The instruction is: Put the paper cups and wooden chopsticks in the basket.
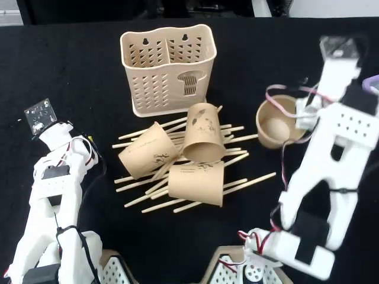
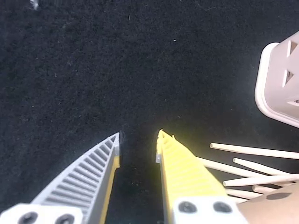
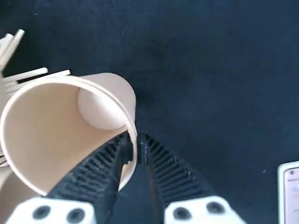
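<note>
Right pincer (image 3: 135,140): clamped on the rim of one cup (image 3: 60,135), one finger inside and one outside, toward the right edge of the desk (image 1: 71,71). Left pincer (image 2: 138,135): parted, empty, near the left edge. Three cups (image 1: 197,182): on their sides atop scattered chopsticks (image 1: 254,180), mid-desk. Basket (image 1: 167,68): upright, just beyond them toward the far edge.

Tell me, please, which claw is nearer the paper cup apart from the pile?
Right: the right claw pinches the rim of that cup, while the left claw sits open left of the chopsticks.
</note>
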Controlling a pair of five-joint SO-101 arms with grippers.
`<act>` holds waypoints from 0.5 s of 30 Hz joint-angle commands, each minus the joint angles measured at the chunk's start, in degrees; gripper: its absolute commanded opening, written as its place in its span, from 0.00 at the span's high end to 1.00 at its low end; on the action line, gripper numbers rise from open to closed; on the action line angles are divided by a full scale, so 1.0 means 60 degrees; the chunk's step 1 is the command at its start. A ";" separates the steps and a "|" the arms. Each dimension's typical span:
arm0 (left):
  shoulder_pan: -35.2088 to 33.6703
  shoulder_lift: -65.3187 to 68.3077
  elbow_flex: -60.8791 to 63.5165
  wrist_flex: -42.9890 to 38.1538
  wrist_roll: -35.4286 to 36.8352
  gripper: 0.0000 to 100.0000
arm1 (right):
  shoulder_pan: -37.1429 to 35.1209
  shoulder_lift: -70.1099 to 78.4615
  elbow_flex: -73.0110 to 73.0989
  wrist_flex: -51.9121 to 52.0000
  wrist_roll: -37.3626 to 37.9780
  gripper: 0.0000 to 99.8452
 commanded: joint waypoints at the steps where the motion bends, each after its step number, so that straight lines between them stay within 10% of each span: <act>1: 0.0095 -0.0278 -0.0051 -0.0103 -0.0103 0.86 | -0.0791 0.0374 -0.3934 0.1846 -0.0542 0.99; 15: 0.0095 -0.0278 -0.0037 -0.0103 -0.0103 0.86 | -0.5245 0.0447 -0.8066 0.0352 -0.1729 0.99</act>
